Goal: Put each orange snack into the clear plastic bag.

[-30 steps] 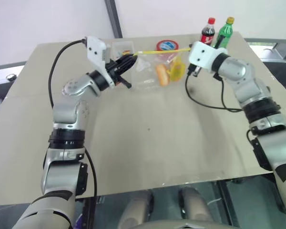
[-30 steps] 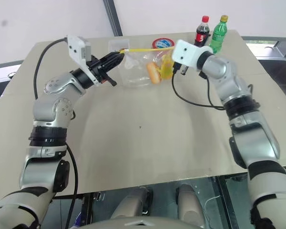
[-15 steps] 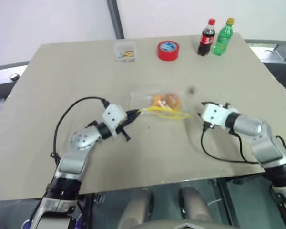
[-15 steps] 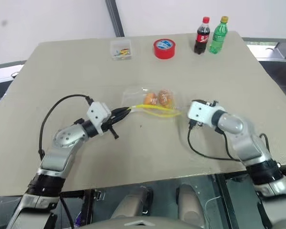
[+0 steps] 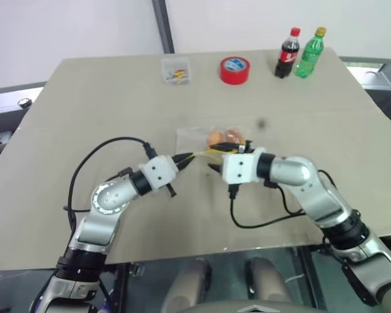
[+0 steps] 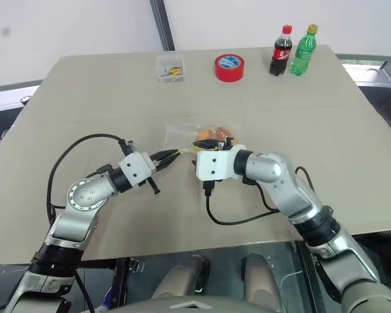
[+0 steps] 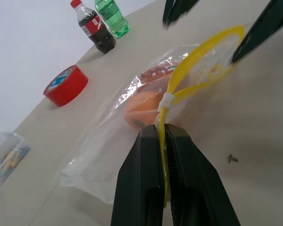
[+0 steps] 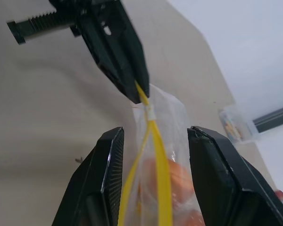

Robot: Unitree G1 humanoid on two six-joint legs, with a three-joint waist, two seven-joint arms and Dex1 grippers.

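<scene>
The right gripper [image 8: 153,188] has swung in from the table's right to the crinkly clear plastic bag [image 5: 202,138] holding both orange bun-like snacks [image 5: 223,137]. Its spread fingers seemingly straddle the yellow seal strip [image 7: 188,75], which the left gripper [image 7: 162,136] pinches endwise.

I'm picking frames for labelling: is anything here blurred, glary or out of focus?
Left eye view: evenly lit, table sharp, only soft shadows. Left wrist view: clear plastic bag shows small glints; the bottles are crisp. Right wrist view: the near jaws look soft and the background is hazy.
</scene>
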